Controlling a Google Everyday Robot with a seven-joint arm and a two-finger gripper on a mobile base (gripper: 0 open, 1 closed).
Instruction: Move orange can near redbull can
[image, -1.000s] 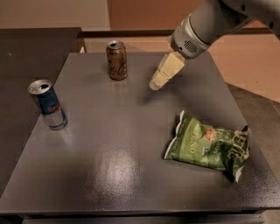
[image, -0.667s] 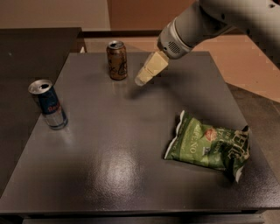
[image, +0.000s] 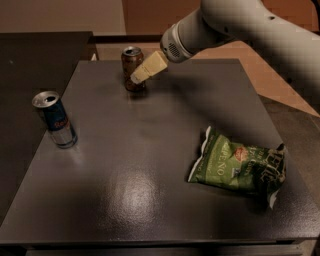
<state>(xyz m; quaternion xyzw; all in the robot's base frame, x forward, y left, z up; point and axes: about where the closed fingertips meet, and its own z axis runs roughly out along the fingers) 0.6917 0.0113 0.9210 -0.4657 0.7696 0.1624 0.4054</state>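
Observation:
The orange can (image: 131, 65) stands upright at the far middle-left of the dark table (image: 150, 150). It is brownish-orange with a silver top. The redbull can (image: 55, 120) stands upright near the table's left edge, blue and silver with a red logo. My gripper (image: 139, 76) reaches in from the upper right on a white arm. Its cream-coloured fingers (image: 148, 67) overlap the right side of the orange can.
A green crisp bag (image: 237, 165) lies on the table's right side near the front. A darker surface (image: 30, 60) borders the table on the left. The floor drops away beyond the right edge.
My gripper has moved left across the far part of the table and now sits right at the orange can. The cans and the bag have not moved.

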